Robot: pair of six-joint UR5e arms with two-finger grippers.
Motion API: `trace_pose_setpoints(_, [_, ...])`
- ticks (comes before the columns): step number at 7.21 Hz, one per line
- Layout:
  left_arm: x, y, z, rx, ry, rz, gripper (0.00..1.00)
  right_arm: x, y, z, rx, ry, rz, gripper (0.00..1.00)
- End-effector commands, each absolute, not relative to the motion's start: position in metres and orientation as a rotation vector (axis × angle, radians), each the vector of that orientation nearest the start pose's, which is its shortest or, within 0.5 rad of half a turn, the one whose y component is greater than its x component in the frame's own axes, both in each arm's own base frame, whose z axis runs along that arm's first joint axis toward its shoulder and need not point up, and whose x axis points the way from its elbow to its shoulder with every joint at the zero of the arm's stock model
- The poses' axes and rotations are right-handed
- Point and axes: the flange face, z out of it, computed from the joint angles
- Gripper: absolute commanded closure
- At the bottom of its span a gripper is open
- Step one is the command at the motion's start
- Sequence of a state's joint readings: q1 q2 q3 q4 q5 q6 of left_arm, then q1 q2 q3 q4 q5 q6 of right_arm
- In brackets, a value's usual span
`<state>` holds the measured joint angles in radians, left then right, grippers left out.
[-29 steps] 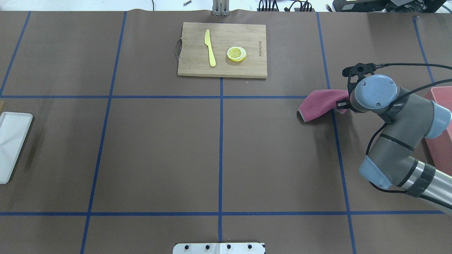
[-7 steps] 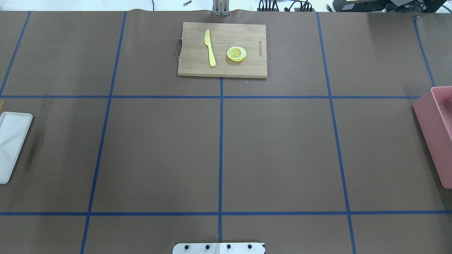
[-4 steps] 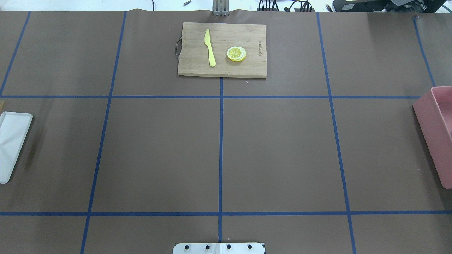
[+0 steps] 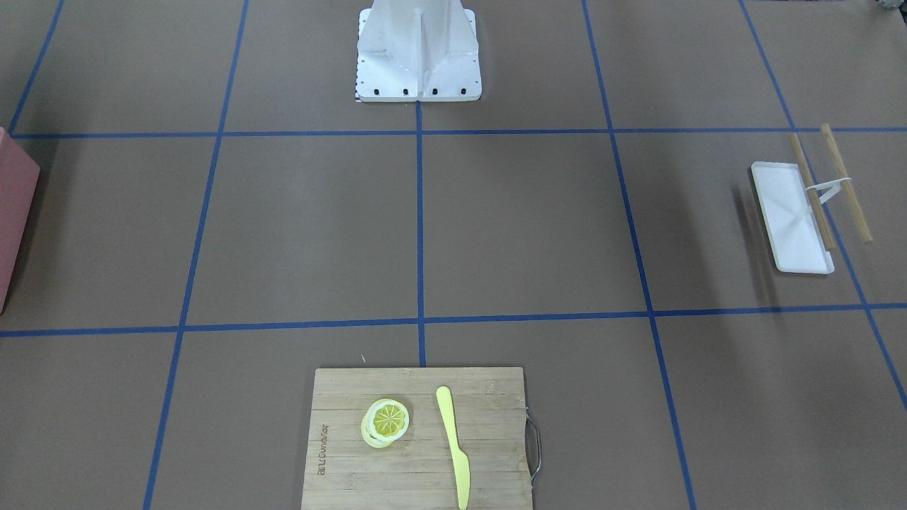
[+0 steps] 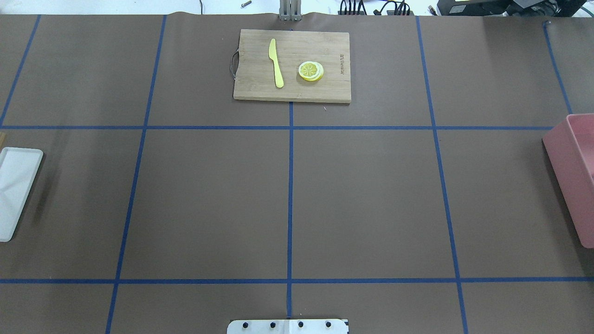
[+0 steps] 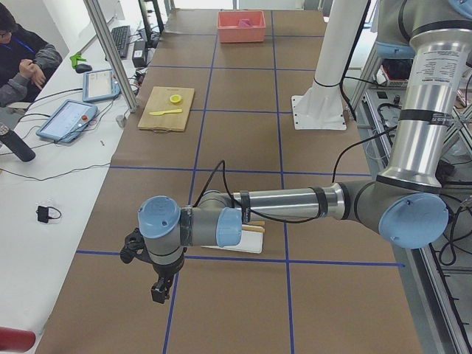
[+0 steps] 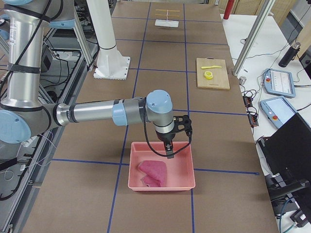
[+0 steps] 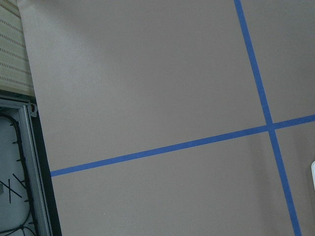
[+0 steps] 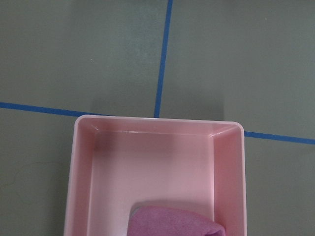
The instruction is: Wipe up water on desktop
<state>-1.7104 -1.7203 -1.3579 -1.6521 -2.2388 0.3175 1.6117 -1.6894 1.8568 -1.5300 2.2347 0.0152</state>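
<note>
The desktop [image 5: 371, 199] is a matte brown surface with blue tape lines; I see no water on it. A pink cloth [image 7: 153, 174] lies in the pink bin [image 7: 187, 182] at my right end, and it also shows in the right wrist view [image 9: 172, 223]. My right gripper [image 7: 169, 154] hangs over the bin, well above the cloth and apart from it. My left gripper [image 6: 158, 293] hovers over bare desktop at my left end, close to the white tray [image 6: 236, 245]. I cannot tell whether either gripper is open or shut.
A bamboo cutting board [image 5: 325, 88] with lemon slices [image 5: 310, 71] and a yellow knife [image 5: 275, 62] lies at the far middle. The white tray [image 4: 790, 216] carries wooden sticks [image 4: 844, 183]. The robot base [image 4: 418, 49] stands mid-table. An operator [image 6: 26, 63] sits beyond.
Four seconds ago my right arm held the pink cloth over the desktop's right side. It has since left the overhead view, and the cloth lies in the pink bin. The last second shows no change in the overhead view.
</note>
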Motion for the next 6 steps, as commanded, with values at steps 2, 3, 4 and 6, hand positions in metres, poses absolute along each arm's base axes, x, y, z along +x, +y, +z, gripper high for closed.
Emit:
trace_pose_setpoints(2, [-0.147,-0.535,0.690,0.154,0.664,0.168,0.02,0.078,-0.480,0.616,-0.002,-0.683,0.081,0.00])
trace_pose_setpoints(3, [-0.145,-0.534,0.693,0.140,0.685,0.160,0.02,0.055,-0.486,0.617,-0.032,-0.690,0.053,0.00])
trace_pose_setpoints(4, [-0.144,-0.532,0.693,0.140,0.705,0.158,0.02,0.049,-0.495,0.612,-0.023,-0.705,0.035,0.00])
trace_pose_setpoints(6, [-0.141,-0.521,0.700,0.133,0.729,0.158,0.02,0.043,-0.491,0.625,-0.037,-0.692,0.018,0.00])
